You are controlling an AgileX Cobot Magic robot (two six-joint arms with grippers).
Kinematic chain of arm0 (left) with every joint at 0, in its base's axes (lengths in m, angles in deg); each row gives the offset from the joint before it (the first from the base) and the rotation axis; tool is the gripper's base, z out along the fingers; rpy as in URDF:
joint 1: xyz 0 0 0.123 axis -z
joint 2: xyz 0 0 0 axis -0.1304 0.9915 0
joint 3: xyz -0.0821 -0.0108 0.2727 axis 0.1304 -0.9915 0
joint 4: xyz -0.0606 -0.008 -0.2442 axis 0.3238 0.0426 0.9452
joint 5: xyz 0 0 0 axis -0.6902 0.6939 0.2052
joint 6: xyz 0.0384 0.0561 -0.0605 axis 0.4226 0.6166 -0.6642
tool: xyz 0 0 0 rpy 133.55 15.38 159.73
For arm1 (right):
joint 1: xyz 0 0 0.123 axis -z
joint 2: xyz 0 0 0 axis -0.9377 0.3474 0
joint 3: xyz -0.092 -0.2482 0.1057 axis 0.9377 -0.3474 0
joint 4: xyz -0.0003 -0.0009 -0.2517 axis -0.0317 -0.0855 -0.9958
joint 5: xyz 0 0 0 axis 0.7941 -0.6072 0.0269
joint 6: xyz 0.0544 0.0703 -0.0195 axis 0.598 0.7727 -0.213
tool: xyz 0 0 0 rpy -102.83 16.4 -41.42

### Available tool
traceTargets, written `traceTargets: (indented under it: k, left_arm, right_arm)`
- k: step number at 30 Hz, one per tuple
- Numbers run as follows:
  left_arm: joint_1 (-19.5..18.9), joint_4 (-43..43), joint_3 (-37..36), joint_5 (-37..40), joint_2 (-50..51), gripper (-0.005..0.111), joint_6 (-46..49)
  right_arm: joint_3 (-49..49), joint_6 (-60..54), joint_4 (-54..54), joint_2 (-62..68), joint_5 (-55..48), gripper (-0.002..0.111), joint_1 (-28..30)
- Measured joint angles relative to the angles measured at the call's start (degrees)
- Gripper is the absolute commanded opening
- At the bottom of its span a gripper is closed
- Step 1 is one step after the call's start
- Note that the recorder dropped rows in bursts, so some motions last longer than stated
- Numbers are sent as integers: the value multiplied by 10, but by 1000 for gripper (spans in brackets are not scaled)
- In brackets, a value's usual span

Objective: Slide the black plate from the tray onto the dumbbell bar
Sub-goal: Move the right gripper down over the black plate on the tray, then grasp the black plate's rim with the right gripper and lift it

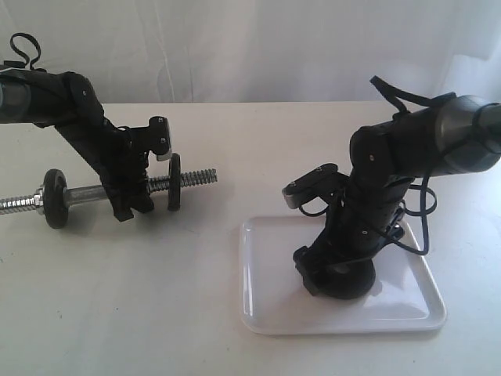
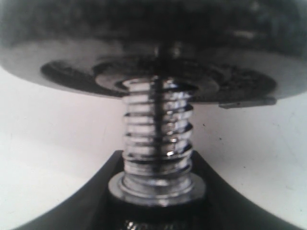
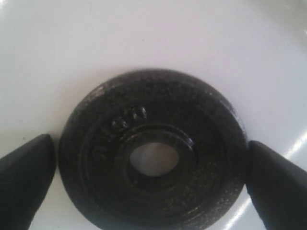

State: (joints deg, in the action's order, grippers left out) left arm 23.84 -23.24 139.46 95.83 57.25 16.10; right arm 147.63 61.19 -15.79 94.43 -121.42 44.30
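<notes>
Pick-up step: right claw (image 3: 149,148) released, straddling the black plate (image 3: 192,120), which lies flat in the tray (image 1: 262,305). Left claw (image 1: 129,200) looks clenched on the dumbbell bar (image 1: 196,178). Next: clench, lift, line the hole up with the threaded end

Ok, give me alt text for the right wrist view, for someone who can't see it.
The black plate, a matte disc with a central hole, lies flat on the glossy white tray, seen from close above. The right gripper is open around it, with one black fingertip close beside each side of its rim.
</notes>
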Motion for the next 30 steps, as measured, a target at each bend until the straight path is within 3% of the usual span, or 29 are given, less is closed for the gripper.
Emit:
traceTargets:
  k: [8, 11, 16, 30]
  left_arm:
    - [0, 1, 0, 0, 0, 0, 0]
    - [0, 1, 0, 0, 0, 0, 0]
    - [0, 1, 0, 0, 0, 0, 0]
    - [0, 1, 0, 0, 0, 0, 0]
  right_arm:
    - [7, 0, 0, 7, -8, 102, 0]
    - [7, 0, 0, 7, -9, 79, 0]
    - [7, -1, 0, 7, -11, 4, 0]
    - [7, 0, -6, 7, -11, 0, 0]
